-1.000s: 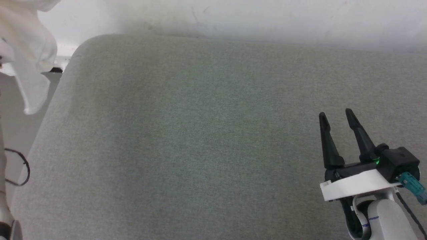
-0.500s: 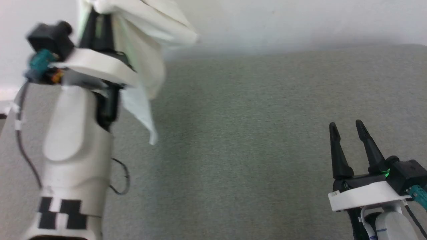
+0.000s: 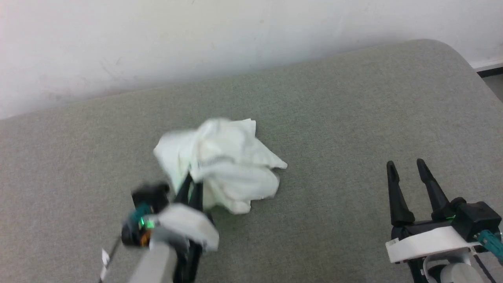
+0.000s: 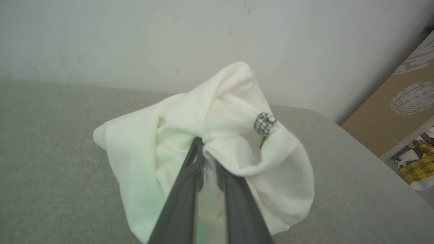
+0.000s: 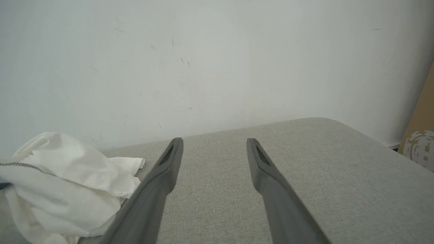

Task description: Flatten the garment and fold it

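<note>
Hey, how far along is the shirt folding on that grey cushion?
Done: the garment rests on the grey padded surface. In hand: the left gripper has its jaws shut on a bunched fold. Left: it lies crumpled, so flattening and all folding remain; the right gripper is open, apart from it.

bare surface (image 3: 346, 118) right of garment (image 3: 224, 165), wall (image 3: 196, 39) behind

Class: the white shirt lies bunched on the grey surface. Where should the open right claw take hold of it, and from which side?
Probably the pointed flap sticking out of the shirt toward the right claw. Come from the right, low along the surface: that flap lies thin, free and away from where the left claw pinches.
</note>
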